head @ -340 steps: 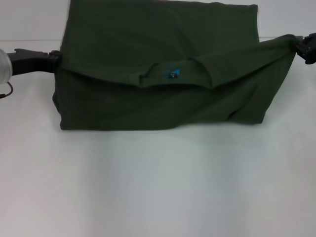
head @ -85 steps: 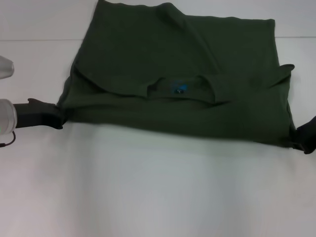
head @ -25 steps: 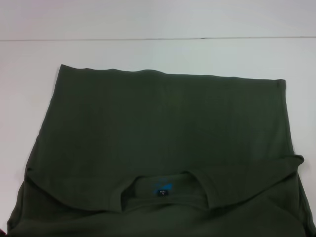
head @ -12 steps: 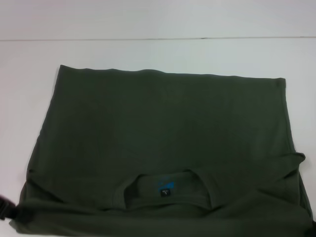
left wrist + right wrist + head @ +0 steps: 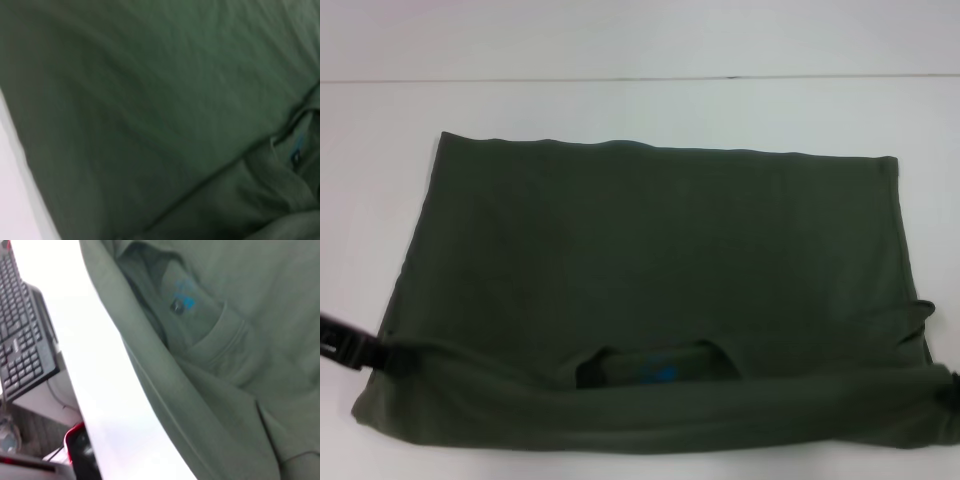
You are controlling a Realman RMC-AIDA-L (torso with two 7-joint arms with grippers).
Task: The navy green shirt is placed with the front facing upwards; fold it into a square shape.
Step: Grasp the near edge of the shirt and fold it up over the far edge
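**Near edge lifted, fold toward the far hem in hand**

I have the dark olive-green cotton shirt (image 5: 660, 260) spread on the white table (image 5: 640, 110), its collar-side edge raised into a roll across the near side. My left gripper (image 5: 365, 352) sits at the roll's left corner; it pinches cloth. My right gripper (image 5: 952, 392) barely shows at the right corner, pinching cloth too. The blue-marked neck label (image 5: 660, 373) peeks from the collar opening. Next, I judge, both corners must travel evenly toward the far hem.

Only slivers of the robot showed: the left gripper (image 5: 345, 342) was a slim black bar, the right gripper (image 5: 952, 392) a small black shape.
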